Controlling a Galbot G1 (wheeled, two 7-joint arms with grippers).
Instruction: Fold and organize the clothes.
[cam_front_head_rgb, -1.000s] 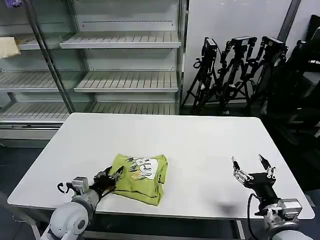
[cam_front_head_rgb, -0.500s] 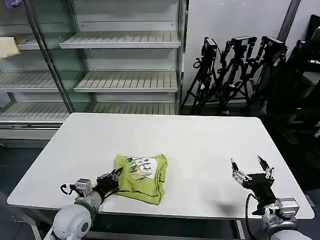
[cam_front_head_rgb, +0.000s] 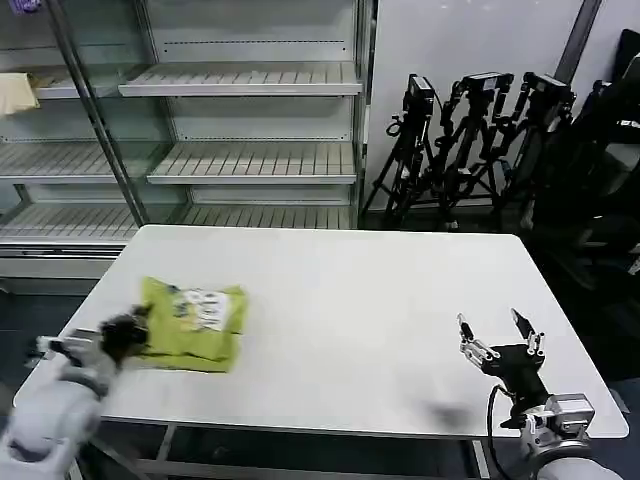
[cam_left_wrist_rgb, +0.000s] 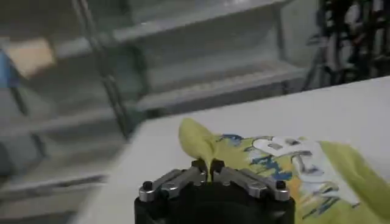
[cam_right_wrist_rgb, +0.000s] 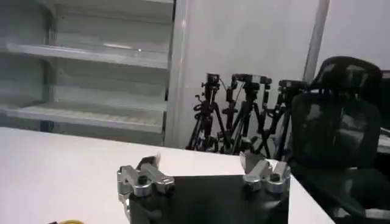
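On the white table (cam_front_head_rgb: 350, 290), head view: folded lime T-shirt (cam_front_head_rgb: 190, 325) lies at the table's 9 o'clock side, close to the left edge, flat, print patch (cam_front_head_rgb: 200, 308) facing up. Long axis runs roughly 9-to-3 o'clock, slightly tilted; the pinched corner points toward 9 o'clock at the left gripper (cam_front_head_rgb: 128, 333). Left gripper is blurred, sits right at the shirt's 9 o'clock edge, touching the cloth. Open table stretches from the shirt toward 3 o'clock, and toward 12 o'clock up to the far edge; little room at 9 o'clock before the table edge. Right gripper (cam_front_head_rgb: 497, 335) waits near the table's 4 o'clock corner, well apart from the shirt, fingers spread wide, holding nothing. Shelving (cam_front_head_rgb: 200, 120) stands past the far edge, tripods (cam_front_head_rgb: 470, 140) at 1 o'clock.

Left wrist view: left gripper (cam_left_wrist_rgb: 209, 165) has its fingertips (cam_left_wrist_rgb: 199, 165) pressed together, clamped on a raised fold of the T-shirt (cam_left_wrist_rgb: 317, 176); the cloth peaks up just beyond the tips and the rest spreads away flat on the table (cam_left_wrist_rgb: 304, 109), print (cam_left_wrist_rgb: 286, 152) up.

Right wrist view: right gripper (cam_right_wrist_rgb: 201, 167) has its fingers (cam_right_wrist_rgb: 143, 176) far apart over bare table (cam_right_wrist_rgb: 55, 164); chair (cam_right_wrist_rgb: 341, 122) stands off the table's edge.
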